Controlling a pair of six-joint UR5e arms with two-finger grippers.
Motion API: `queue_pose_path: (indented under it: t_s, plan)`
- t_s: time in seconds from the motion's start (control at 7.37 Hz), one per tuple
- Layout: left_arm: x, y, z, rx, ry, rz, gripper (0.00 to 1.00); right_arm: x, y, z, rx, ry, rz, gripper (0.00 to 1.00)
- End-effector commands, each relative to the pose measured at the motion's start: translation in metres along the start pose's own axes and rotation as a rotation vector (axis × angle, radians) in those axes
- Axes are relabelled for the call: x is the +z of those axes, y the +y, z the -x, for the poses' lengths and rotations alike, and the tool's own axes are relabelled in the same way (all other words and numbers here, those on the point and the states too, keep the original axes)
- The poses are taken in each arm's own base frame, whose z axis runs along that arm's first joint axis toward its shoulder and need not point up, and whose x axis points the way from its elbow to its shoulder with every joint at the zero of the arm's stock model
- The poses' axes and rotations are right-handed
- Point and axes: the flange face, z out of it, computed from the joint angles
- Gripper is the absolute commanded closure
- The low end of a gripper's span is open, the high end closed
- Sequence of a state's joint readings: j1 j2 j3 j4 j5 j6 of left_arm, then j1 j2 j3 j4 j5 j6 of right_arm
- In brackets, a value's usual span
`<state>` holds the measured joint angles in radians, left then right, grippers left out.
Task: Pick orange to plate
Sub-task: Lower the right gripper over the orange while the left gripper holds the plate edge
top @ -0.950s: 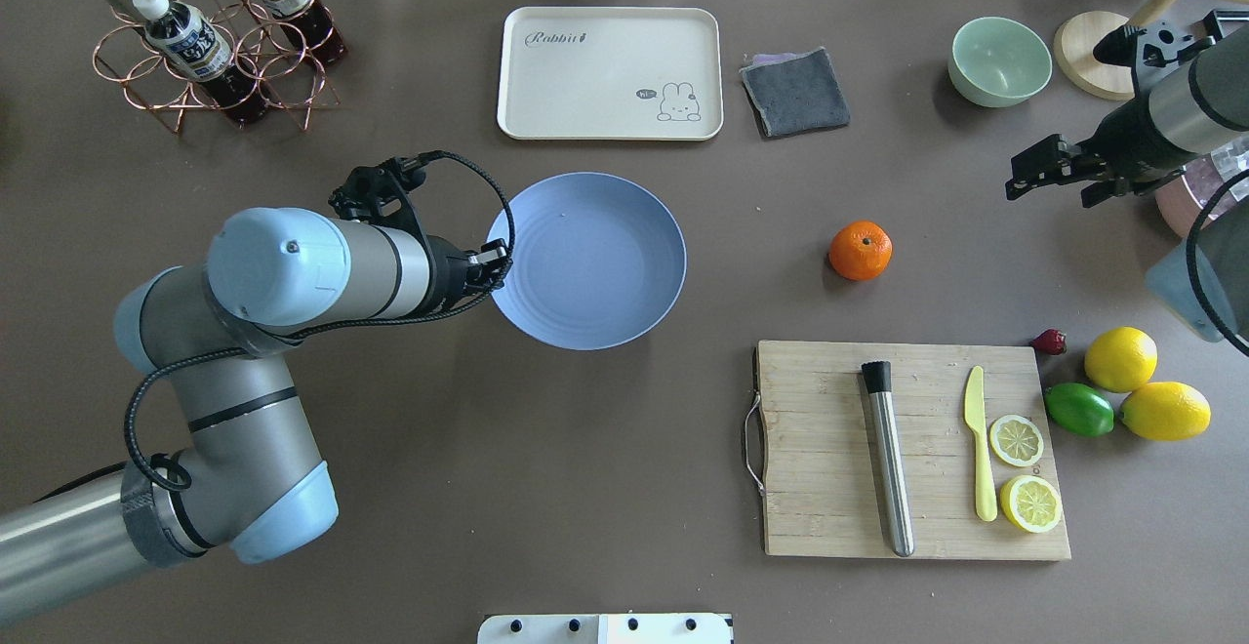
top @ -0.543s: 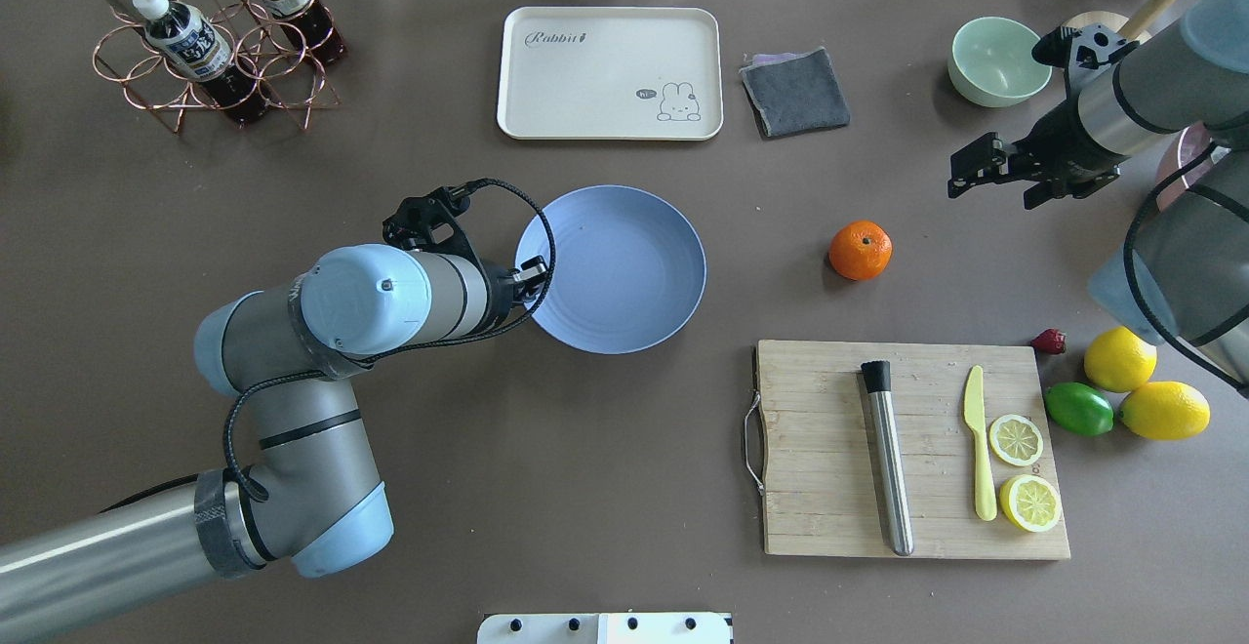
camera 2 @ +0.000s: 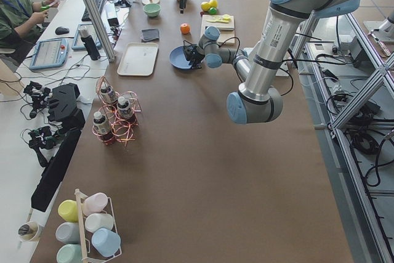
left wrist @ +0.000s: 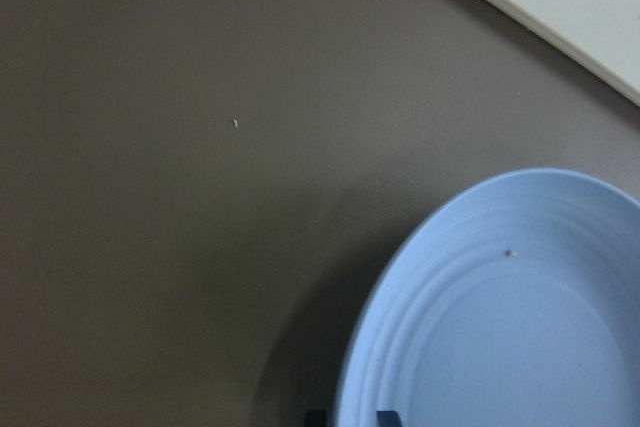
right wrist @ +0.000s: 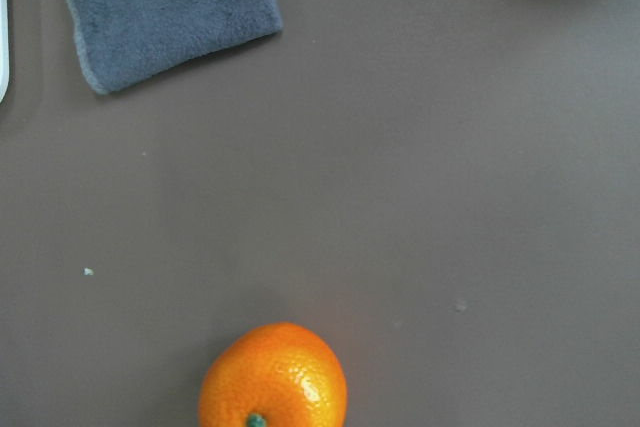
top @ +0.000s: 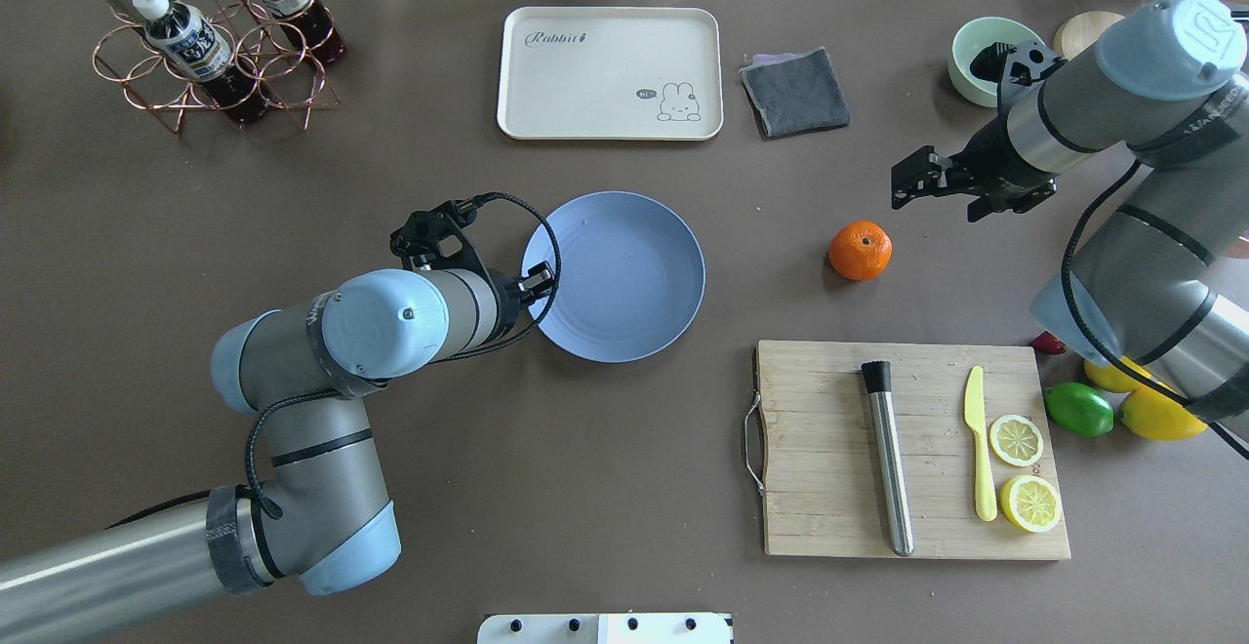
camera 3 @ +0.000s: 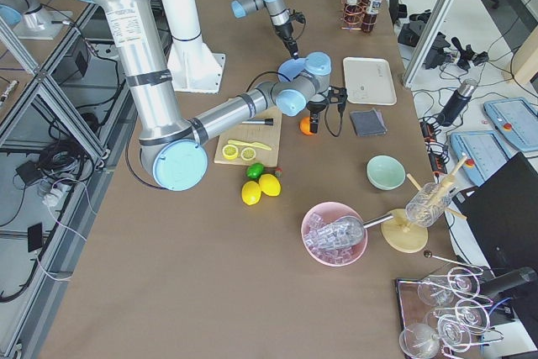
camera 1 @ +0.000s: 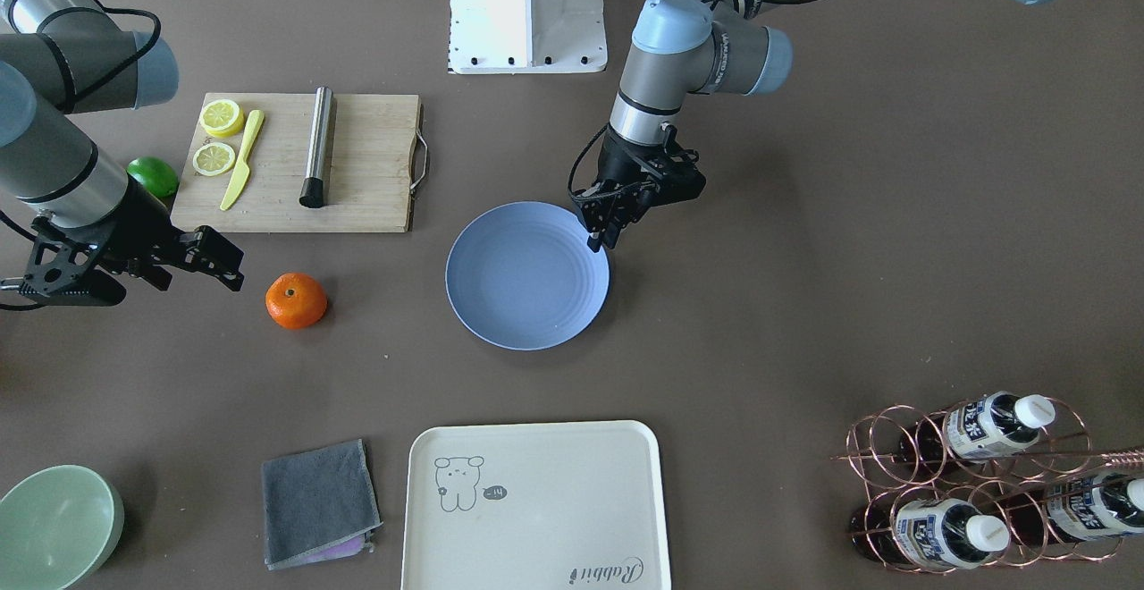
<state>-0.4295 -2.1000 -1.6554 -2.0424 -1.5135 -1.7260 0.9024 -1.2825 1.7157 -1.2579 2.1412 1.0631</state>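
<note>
Orange (top: 860, 250) on table (top: 605, 468) — right tool (top: 903, 185) near, left tool (top: 537, 283) releasing plate (top: 624, 278).

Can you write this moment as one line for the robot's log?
left gripper: opening at plate rim | right gripper: open, near orange | orange: on table, apart from plate
</note>
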Motion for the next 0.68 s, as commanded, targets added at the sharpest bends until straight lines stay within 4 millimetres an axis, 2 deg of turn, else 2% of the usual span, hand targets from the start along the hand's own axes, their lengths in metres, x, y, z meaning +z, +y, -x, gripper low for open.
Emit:
queue_pose_path:
  t_s: [0.0,0.14,0.27,0.54]
  plan:
    - [-0.042,-0.011,0.015,0.1,0.044,-0.008,0.02,0.02,0.02,0.032,-0.012,0.011,-0.008,0.0]
    - [-0.047,-0.022,0.03,0.153,0.033,-0.022,0.02,0.034,0.028,0.034,-0.028,0.035,-0.017,0.0]
    - [-0.048,-0.035,0.029,0.187,0.031,-0.041,0.02,0.054,0.036,0.036,-0.042,0.072,-0.028,0.0]
    - [-0.049,-0.048,0.03,0.181,0.026,-0.054,0.02,0.065,0.04,0.036,-0.048,0.091,-0.029,0.0]
